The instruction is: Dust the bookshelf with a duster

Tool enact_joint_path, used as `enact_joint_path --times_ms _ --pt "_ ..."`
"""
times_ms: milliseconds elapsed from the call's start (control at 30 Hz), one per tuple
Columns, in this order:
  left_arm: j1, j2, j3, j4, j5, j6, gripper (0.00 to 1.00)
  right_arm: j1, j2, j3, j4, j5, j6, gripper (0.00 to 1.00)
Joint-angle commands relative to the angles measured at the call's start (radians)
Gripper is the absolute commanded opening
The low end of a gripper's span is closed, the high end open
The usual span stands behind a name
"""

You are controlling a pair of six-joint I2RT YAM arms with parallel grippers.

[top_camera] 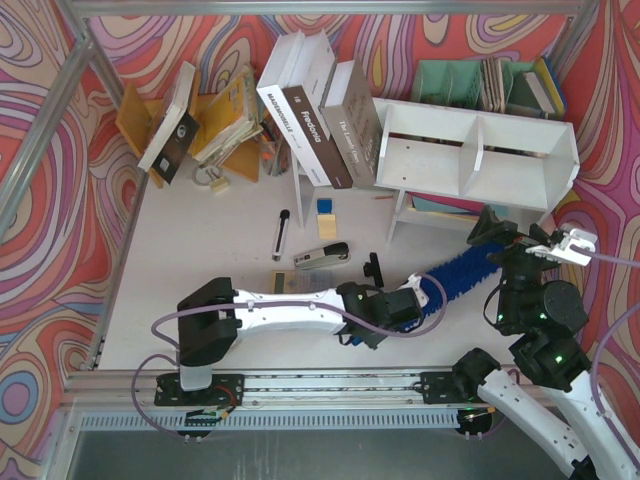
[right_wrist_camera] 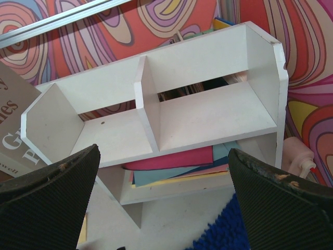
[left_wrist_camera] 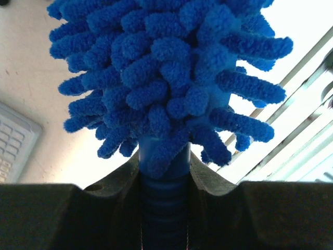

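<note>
The white bookshelf (top_camera: 475, 155) stands at the back right, both compartments empty; it fills the right wrist view (right_wrist_camera: 208, 114). The blue duster (top_camera: 465, 268) lies slanted in front of it, its fluffy head toward the shelf's lower right. My left gripper (top_camera: 425, 300) is shut on the duster's handle; in the left wrist view the gripper (left_wrist_camera: 164, 169) clamps the ribbed handle, with the noodle head (left_wrist_camera: 166, 78) above. My right gripper (top_camera: 505, 240) is open and empty over the duster's tip, and in its own view the gripper (right_wrist_camera: 164, 198) faces the shelf with bristles (right_wrist_camera: 223, 234) below.
Large books (top_camera: 320, 110) lean against the shelf's left side. A teal file organiser (top_camera: 480, 85) stands behind it, an orange book rack (top_camera: 200, 120) at back left. Coloured papers (right_wrist_camera: 182, 161) lie under the shelf. A stapler (top_camera: 322, 256), pen (top_camera: 282, 233) and small blocks (top_camera: 325, 215) lie mid-table.
</note>
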Motion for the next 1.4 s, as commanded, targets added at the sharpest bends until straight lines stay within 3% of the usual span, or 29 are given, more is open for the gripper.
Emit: enact_joint_path --times_ms 0,200,500,833,1367 --pt "-0.029 -0.093 -0.067 0.011 -0.019 -0.013 0.0 -0.004 -0.014 0.002 0.014 0.012 -0.003 0.99" --pt "-0.073 -0.253 -0.158 -0.016 -0.106 -0.068 0.0 -0.004 -0.011 0.003 0.014 0.013 -0.004 0.99" --pt "-0.154 -0.572 -0.331 -0.224 -0.212 -0.23 0.0 -0.004 -0.006 -0.001 0.024 0.019 -0.014 0.99" --pt "-0.219 -0.834 -0.39 -0.485 -0.34 -0.415 0.0 -0.004 0.023 0.004 0.027 0.03 -0.017 0.99" --pt "-0.262 -1.011 -0.457 -0.719 -0.512 -0.735 0.0 -0.004 0.046 0.005 0.028 0.035 -0.013 0.99"
